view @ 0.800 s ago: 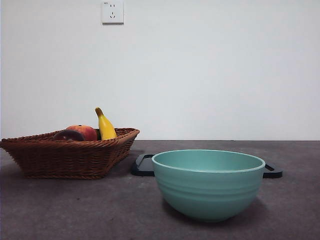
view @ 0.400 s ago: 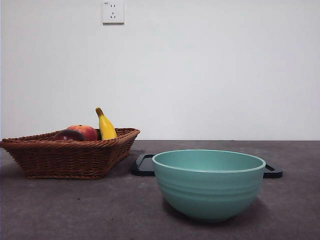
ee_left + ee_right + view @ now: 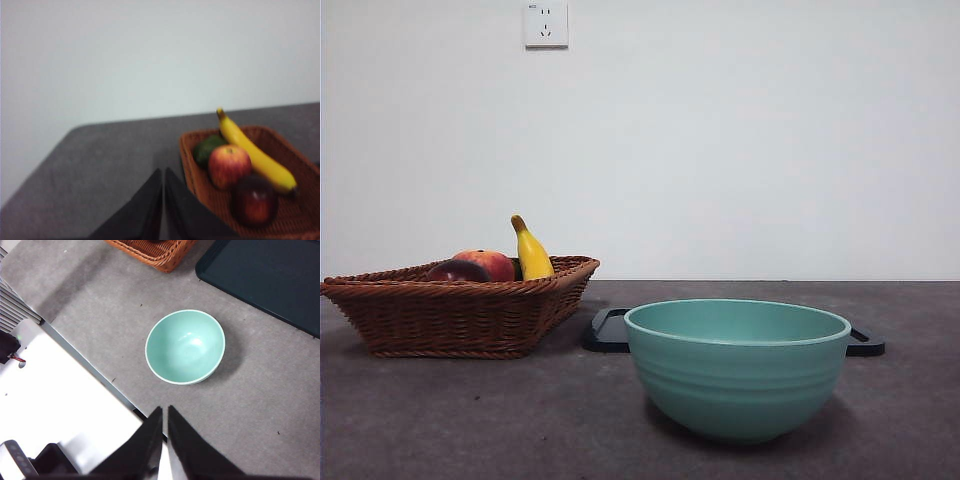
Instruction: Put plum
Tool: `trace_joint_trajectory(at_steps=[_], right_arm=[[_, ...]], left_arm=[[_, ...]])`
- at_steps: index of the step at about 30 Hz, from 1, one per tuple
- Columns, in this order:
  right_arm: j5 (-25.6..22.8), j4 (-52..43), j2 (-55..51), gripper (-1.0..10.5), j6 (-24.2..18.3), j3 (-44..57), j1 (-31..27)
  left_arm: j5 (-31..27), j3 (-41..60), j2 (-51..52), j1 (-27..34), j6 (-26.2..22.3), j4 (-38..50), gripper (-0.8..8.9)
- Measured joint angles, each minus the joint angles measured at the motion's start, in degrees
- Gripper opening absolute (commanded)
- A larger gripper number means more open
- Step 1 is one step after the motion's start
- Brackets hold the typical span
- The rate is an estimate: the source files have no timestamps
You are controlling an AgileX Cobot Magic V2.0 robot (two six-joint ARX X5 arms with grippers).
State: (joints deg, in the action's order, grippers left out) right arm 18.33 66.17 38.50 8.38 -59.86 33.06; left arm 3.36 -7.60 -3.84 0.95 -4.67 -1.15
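Nothing has shifted across the front views, so we judge the task not yet begun. Our left gripper [image 3: 163, 200] and right gripper [image 3: 165, 437] hang with jaws clenched, empty. Ahead of the left jaws, the plum [image 3: 255, 201] lies in the basket [image 3: 300, 165], touching the apple [image 3: 229, 165].

A plain white wall [image 3: 740, 140] with a power socket [image 3: 545, 23] rises behind the grey table [image 3: 470, 420].

Both grippers have plain matte black, tapering, wedge-shaped fingers [image 3: 150, 210] [image 3: 150, 440].
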Motion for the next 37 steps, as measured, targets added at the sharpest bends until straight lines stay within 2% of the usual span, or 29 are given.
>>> trace_joint_trajectory(at_steps=[9, 14, 23, 37], right_arm=[[0.02, 0.00, 0.00, 0.1, 0.00, 0.00, 0.00], [0.00, 0.00, 0.00, 0.1, 0.00, 0.00, 0.00], [0.00, 0.00, 0.00, 0.1, 0.00, 0.00, 0.00], [0.00, 0.00, 0.00, 0.1, 0.00, 0.00, 0.00]], left_arm=[[-0.02, 5.73, 3.56, 0.37, 1.03, -0.35, 0.07], [0.00, 5.75, 3.56, 0.39, 1.16, -0.50, 0.07], [-0.02, 5.75, 3.50, 0.39, 1.18, -9.16, 0.07], [-0.07, 5.75, 3.48, 0.39, 1.84, -9.14, 0.07]])
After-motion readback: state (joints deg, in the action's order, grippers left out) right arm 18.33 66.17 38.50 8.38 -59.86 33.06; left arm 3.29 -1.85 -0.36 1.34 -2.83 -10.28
